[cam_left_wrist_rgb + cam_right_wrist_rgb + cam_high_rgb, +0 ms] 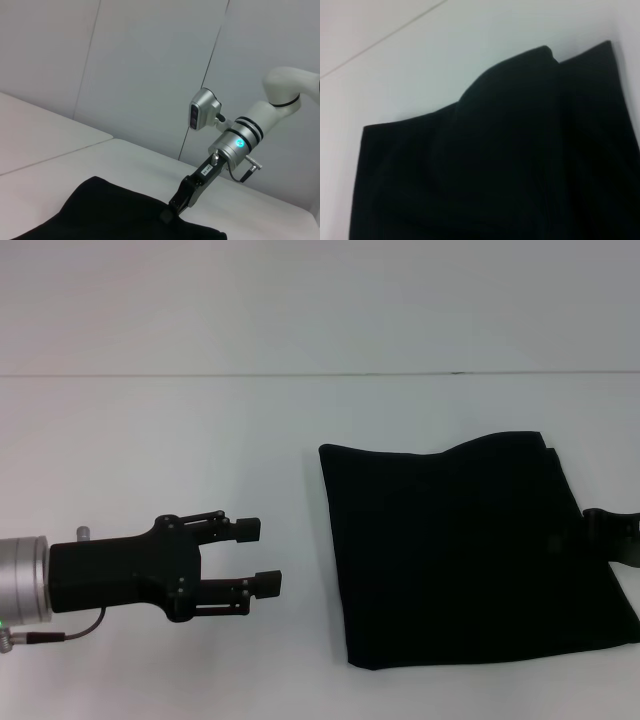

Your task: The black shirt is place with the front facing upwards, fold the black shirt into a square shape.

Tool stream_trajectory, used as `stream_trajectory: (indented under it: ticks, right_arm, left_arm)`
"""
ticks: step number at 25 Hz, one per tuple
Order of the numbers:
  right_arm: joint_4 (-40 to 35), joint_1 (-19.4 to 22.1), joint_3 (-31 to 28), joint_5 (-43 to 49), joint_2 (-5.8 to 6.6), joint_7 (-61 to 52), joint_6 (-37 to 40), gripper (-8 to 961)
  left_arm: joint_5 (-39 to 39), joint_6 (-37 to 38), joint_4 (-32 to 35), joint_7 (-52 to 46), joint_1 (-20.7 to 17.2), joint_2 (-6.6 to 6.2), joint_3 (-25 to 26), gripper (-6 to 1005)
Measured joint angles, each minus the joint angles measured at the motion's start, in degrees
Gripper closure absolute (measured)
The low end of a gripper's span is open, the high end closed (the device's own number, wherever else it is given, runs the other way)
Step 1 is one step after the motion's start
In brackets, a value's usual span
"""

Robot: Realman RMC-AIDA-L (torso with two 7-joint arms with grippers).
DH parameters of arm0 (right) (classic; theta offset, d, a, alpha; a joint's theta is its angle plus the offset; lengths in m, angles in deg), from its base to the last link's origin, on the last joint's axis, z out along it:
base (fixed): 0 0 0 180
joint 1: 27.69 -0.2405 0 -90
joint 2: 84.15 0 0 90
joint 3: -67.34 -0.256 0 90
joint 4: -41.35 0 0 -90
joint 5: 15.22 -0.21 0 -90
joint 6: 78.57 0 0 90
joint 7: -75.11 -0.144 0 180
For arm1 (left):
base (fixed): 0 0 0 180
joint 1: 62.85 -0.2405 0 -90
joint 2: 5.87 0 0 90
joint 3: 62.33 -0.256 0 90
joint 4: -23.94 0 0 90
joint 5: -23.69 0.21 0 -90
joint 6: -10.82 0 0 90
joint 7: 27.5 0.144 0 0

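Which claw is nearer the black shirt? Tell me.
Right. The right claw sits at the black shirt's right edge; the left claw hovers open, apart from its left edge.

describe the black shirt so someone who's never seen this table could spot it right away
Start from the white table: on its right half lies the black shirt, already folded into a roughly square flat pile, with its far edge slightly humped. The right gripper sits at its right edge, while the open left gripper hovers apart to its left. It is the only cloth there, and soft and matte, unlike the hard black grippers.
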Motion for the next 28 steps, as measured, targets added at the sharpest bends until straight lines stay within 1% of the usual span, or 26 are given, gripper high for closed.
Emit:
stream_trajectory:
  ticks: [2, 5, 10, 13, 14, 15, 17, 19, 20, 22, 24, 25, 26, 28]
  right_arm:
    - [-0.01, 0.2, -0.37, 0.04, 0.0, 0.54, -0.31, 856]
    - [-0.54, 1.09, -2.54, -1.67, 0.25, 2.79, -0.03, 849]
    - [-0.77, 3.12, -7.31, -7.5, 0.77, 11.54, 2.44, 836]
    - [-1.03, 5.03, -10.43, -11.41, 1.13, 16.11, 2.92, 828]
    - [-1.62, 6.39, -12.47, -13.91, 1.41, 18.51, 3.2, 788]
    - [-1.62, 6.39, -12.47, -13.91, 1.41, 18.51, 3.2, 748]
    - [-2.44, 7.88, -14.47, -17.07, 1.67, 21.35, 3.71, 669]
    - [-3.09, 9.12, -15.69, -20.35, 1.77, 25.65, 4.7, 589]
    - [-3.31, 9.7, -16.06, -22.24, 1.71, 29.3, 5.58, 540]
    - [-3.47, 10.58, -16.44, -25.27, 1.05, 38.16, 7.74, 441]
    - [-3.43, 10.95, -16.43, -26.5, -0.19, 46.47, 9.31, 343]
    - [-3.34, 11.02, -16.15, -26.4, -1.25, 50.79, 9.63, 308]
    - [-3.28, 11.03, -15.92, -26.18, -2.0, 53.7, 9.69, 273]
    - [-3.08, 10.85, -15.15, -25.13, -3.93, 59.02, 9.39, 203]
  left_arm:
    - [0.0, -0.1, -0.07, 0.0, 0.04, 0.0, 0.0, 195]
    - [0.0, -0.12, -0.16, 0.0, 0.05, 0.0, 0.1, 195]
    - [-0.18, -0.36, -0.37, -0.23, 0.01, 0.01, 0.38, 195]
    - [-0.62, -0.53, -0.37, -1.46, -0.08, 0.19, 1.08, 195]
    - [-0.72, -0.58, -0.37, -1.82, -0.08, 0.31, 1.63, 195]
    - [-0.74, -0.63, -0.37, -1.93, -0.09, 0.36, 1.97, 195]
    - [-0.75, -0.69, -0.45, -2.21, -0.08, 0.53, 2.74, 195]
    - [-0.76, -0.7, -0.7, -2.44, -0.03, 0.58, 3.24, 195]
    - [-0.77, -0.93, -1.8, -2.81, 0.17, 0.61, 4.52, 195]
    - [-0.78, -1.53, -2.85, -2.92, 0.28, 0.52, 5.41, 195]
    - [-0.82, -2.51, -3.85, -3.4, 0.34, 0.45, 6.31, 195]
    - [-0.83, -2.86, -4.06, -3.74, 0.33, 0.47, 6.54, 194]
    - [-0.86, -3.28, -4.33, -4.36, 0.33, 0.54, 6.8, 194]
    - [-0.89, -3.75, -4.69, -5.22, 0.29, 0.62, 7.03, 194]
